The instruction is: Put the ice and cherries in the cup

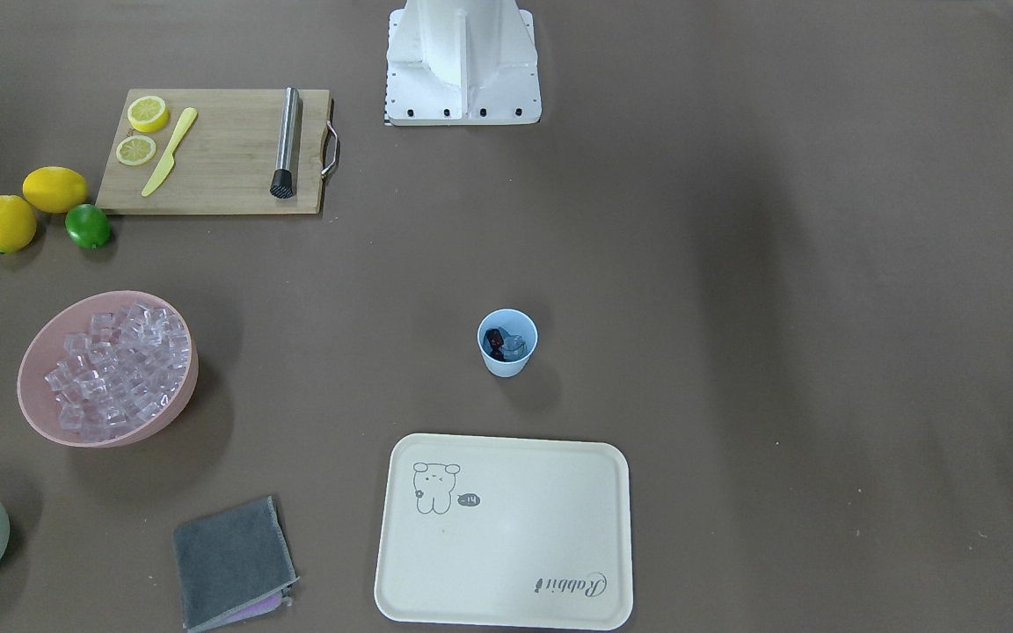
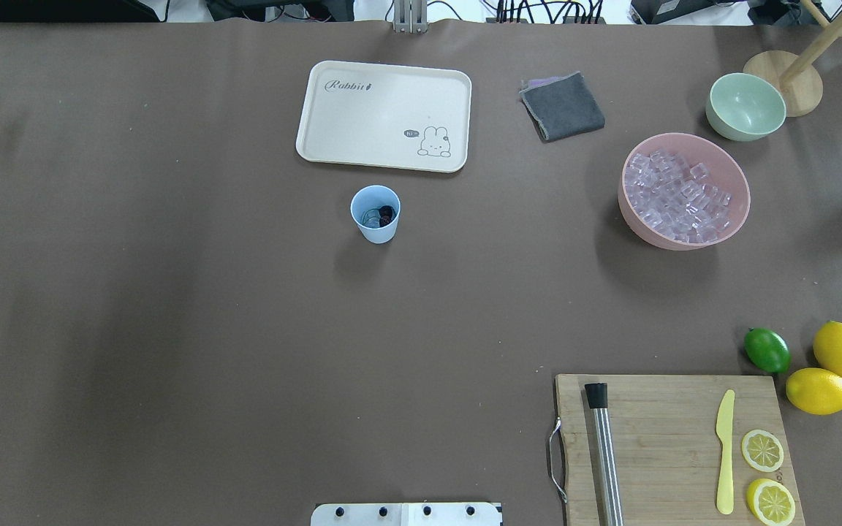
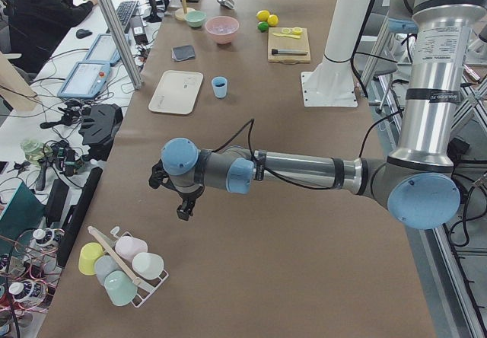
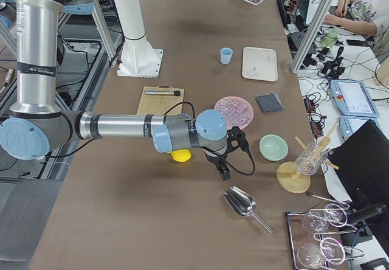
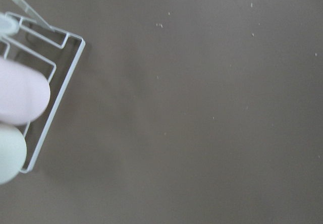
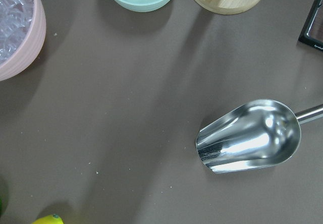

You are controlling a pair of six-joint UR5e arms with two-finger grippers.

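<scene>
The light blue cup stands upright mid-table, just before the cream tray; it also shows in the overhead view. Inside it lie the dark cherries and a clear ice cube. Many more ice cubes fill the pink bowl. My left gripper hangs far from the cup, near a rack of cups at the table's end. My right gripper hangs near the metal scoop, past the pink bowl. I cannot tell whether either is open or shut; neither wrist view shows fingers.
A cream tray, a grey cloth and a pale green bowl lie at the far side. A cutting board holds lemon slices, a yellow knife and a steel muddler. Lemons and a lime sit beside it. A metal scoop lies under the right wrist.
</scene>
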